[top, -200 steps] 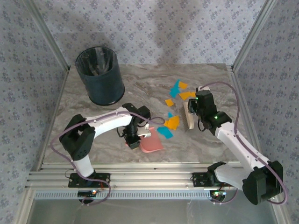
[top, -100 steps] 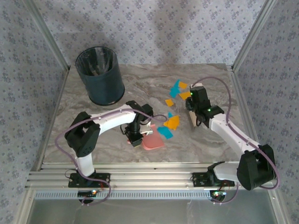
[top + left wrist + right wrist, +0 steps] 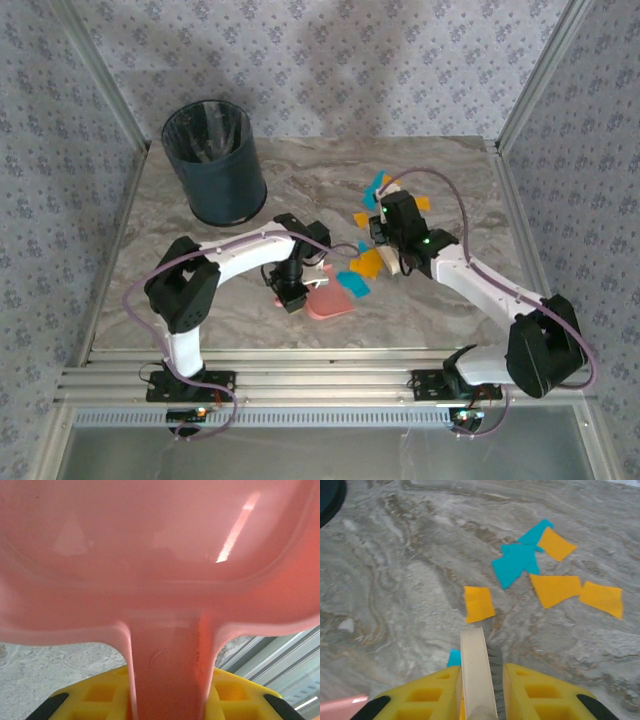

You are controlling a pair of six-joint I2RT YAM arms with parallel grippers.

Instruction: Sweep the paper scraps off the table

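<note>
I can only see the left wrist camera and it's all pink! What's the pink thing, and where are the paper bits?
Observer: It's a dustpan near the front edge of the table. The left end effector is shut on its handle.
Operator: And the paper?
Observer: Teal and orange paper scraps lie just right of the dustpan, with more further back.
Operator: Who sweeps them?
Observer: The right end effector is shut on a brush, right beside those scraps.
</note>
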